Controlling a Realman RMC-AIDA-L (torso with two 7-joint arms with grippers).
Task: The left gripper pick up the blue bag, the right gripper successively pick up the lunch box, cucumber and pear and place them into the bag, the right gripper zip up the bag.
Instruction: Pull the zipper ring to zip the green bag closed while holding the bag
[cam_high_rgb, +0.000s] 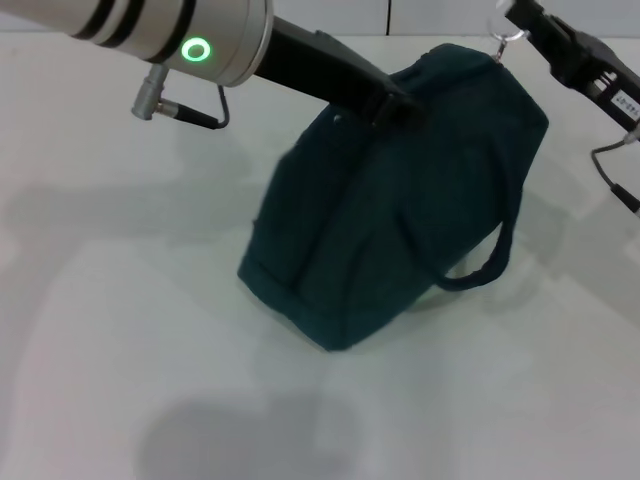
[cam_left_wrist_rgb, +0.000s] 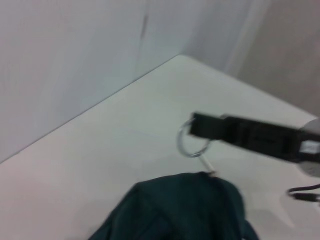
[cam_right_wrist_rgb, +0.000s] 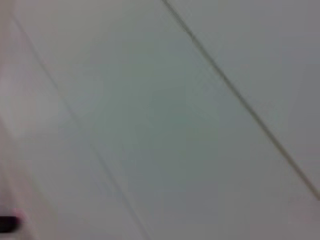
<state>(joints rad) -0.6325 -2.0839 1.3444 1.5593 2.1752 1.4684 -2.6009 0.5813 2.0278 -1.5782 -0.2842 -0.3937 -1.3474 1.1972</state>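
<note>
Blue bag (cam_high_rgb: 390, 200) at centre of the head view, slightly right, tilted on the white table (cam_high_rgb: 120, 330), zipped shut along the top, far upper end raised toward the top of the frame. One loop handle (cam_high_rgb: 490, 260) hanging off the bag's right side, toward lower right. Ring zipper pull (cam_high_rgb: 505, 30) at the bag's top right corner, near the upper edge of the frame.

Right gripper (cam_left_wrist_rgb: 192, 131) clenched on that ring, seen most plainly in the left wrist view, right of centre: black fingertips pinching the silver ring (cam_left_wrist_rgb: 192, 142), a short tab running from it down to the bag's peak (cam_left_wrist_rgb: 190, 200). In the head view, same claw (cam_high_rgb: 522, 14) entering from the upper right corner, white label on its arm.

Left gripper (cam_high_rgb: 395, 105) reaching in from upper left, silver wrist with green light (cam_high_rgb: 196, 50) behind it, black fingers pressed to the bag's top ridge, still closing on fabric there.

Right wrist view: only blurred pale surfaces.
</note>
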